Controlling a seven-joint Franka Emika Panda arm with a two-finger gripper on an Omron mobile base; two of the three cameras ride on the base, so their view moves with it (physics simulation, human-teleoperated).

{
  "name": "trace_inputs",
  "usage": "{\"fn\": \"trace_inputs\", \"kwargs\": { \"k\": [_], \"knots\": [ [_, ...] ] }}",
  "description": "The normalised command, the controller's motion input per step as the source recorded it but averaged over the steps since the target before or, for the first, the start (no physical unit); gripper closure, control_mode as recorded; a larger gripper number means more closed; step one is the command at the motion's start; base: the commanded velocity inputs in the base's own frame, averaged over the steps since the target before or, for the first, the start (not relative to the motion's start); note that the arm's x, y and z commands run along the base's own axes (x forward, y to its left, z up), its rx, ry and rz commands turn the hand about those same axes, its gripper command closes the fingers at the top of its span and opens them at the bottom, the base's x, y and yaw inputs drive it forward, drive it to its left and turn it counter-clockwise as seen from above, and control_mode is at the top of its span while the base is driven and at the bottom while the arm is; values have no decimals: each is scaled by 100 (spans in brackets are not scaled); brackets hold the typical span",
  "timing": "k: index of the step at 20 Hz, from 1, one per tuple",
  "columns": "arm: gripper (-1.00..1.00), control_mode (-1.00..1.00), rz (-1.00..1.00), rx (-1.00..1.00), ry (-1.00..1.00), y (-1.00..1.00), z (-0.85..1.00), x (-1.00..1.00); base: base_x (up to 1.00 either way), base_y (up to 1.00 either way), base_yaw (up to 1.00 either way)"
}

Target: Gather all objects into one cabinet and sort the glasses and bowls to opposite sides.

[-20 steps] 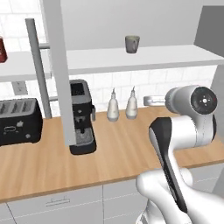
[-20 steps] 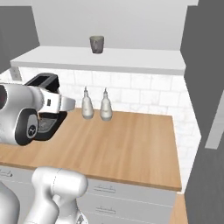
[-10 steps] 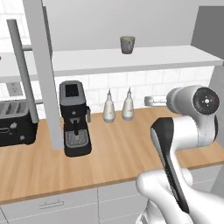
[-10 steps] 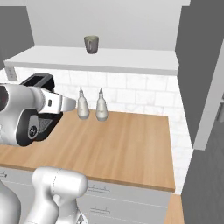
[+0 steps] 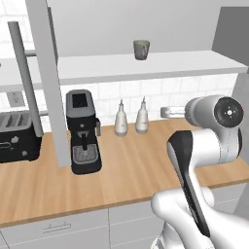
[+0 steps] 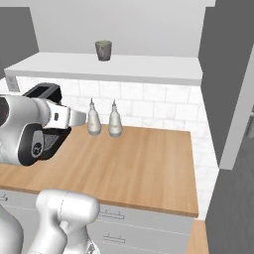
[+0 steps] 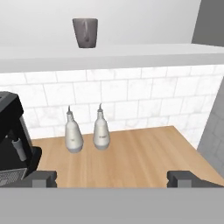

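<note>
Kitchen interior, rendered. Worktop: light wood, running along the wall over pale grey drawer fronts. Wall: white marbled tile as backsplash. Shelf: white, long, above the tile, bearing a grey cup at 12 o'clock. On the worktop: black coffee machine at 9 o'clock, black toaster further left, two white bottles side by side against the tile. Dark grey panel at 3 o'clock.

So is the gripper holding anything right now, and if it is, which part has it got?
Nothing is held. The gripper is open, with only bare wooden counter between its fingertips.
</note>
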Motion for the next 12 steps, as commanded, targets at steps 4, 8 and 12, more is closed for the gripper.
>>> {"fn": "trace_inputs", "kwargs": {
  "k": [4, 8, 12],
  "knots": [
    [-100, 100, 0, 0, 0, 0, 0, 0, 8, 4, 0],
    [-100, 100, 0, 0, 0, 0, 0, 0, 2, 0, 0],
    [-100, 100, 0, 0, 0, 0, 0, 0, 21, 0, 0]
  ]
}}
